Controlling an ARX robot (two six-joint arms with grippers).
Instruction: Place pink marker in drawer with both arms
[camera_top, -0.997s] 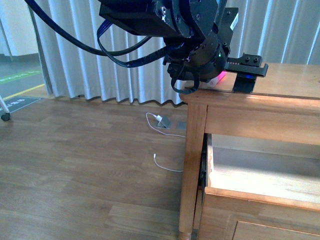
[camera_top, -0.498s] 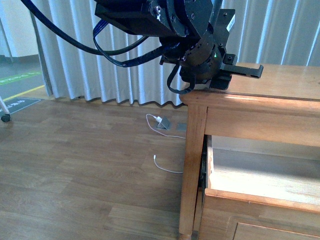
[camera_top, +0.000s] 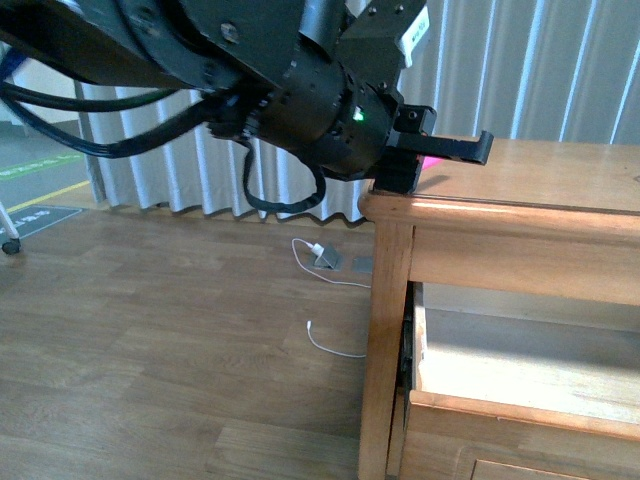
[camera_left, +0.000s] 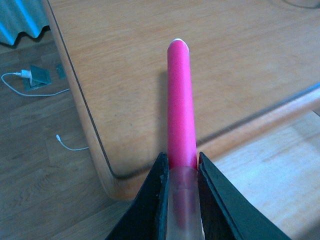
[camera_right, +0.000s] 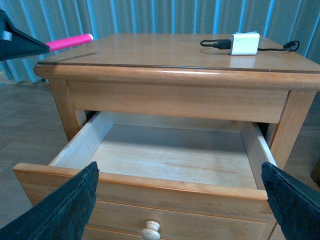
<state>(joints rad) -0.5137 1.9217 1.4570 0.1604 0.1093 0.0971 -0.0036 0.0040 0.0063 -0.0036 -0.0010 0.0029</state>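
Over tabletop, left tool grips pink marker level, tip aimed inward.

No wording is legible. A white sticker on the left arm, upper middle of the front view, carries print too small to read.

Front side-on, left wrist close above, right wrist facing drawer — tabletop in all 3.

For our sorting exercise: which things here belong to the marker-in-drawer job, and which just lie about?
Job: bright pink cylindrical marker, held by black left gripper; open honey-coloured wooden drawer.
Lying about: white boxy charger with black cable; white floor cable.
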